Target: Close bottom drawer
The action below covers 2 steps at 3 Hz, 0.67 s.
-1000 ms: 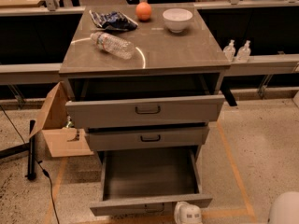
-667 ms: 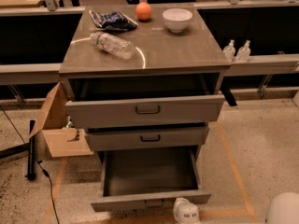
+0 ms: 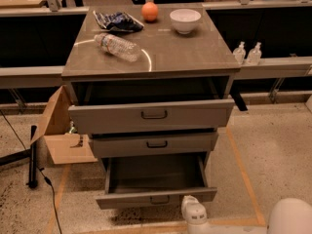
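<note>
At the bottom edge of the view the white end effector (image 3: 192, 211) sits low over the floor, just in front of the bottom drawer (image 3: 156, 198) and to the right of its small dark pull handle (image 3: 159, 199); whether it is apart or together cannot be told, and contact with the drawer front cannot be confirmed. A rounded white part of the robot body (image 3: 291, 216) fills the lower right corner. The bottom drawer stands pulled well out of the desk (image 3: 195, 52), farther than the other two, and its open inside shows a bare dark floor. Above it the middle drawer (image 3: 156, 144) projects only slightly, and the top drawer (image 3: 153, 115), the widest front, is drawn partly out; the contents of both are hidden from this angle. Orange tape lines (image 3: 243, 172) mark the speckled floor around the desk. To the left, an open cardboard box (image 3: 61, 135) rests on the floor against the desk's side, contents not discernible, with a black cable (image 3: 48, 191) trailing nearby. On the desk top, a clear plastic water bottle (image 3: 117, 47) lies on its side near the front left; behind it are a crumpled dark blue bag (image 3: 117, 21), an orange (image 3: 150, 11) and a white bowl (image 3: 185, 20), upright, with nothing visible inside. Two small pump bottles (image 3: 246, 53) stand side by side on the ledge right of the desk.
</note>
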Available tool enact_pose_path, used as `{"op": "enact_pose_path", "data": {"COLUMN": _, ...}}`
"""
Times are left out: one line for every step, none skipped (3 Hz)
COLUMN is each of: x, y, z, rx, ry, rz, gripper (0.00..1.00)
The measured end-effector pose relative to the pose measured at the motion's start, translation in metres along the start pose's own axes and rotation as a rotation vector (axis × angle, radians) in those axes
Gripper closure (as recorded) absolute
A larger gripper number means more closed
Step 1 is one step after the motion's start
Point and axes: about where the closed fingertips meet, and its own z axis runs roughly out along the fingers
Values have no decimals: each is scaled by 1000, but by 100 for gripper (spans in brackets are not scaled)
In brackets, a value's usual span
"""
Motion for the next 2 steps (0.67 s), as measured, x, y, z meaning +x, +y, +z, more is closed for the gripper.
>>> {"op": "enact_pose_path", "data": {"x": -2, "y": -19, "z": 32, "rx": 15, "ry": -24, "rz": -26, "gripper": 100}}
{"op": "enact_pose_path", "data": {"x": -6, "y": -38, "z": 61, "rx": 25, "ry": -48, "rz": -49, "gripper": 100}}
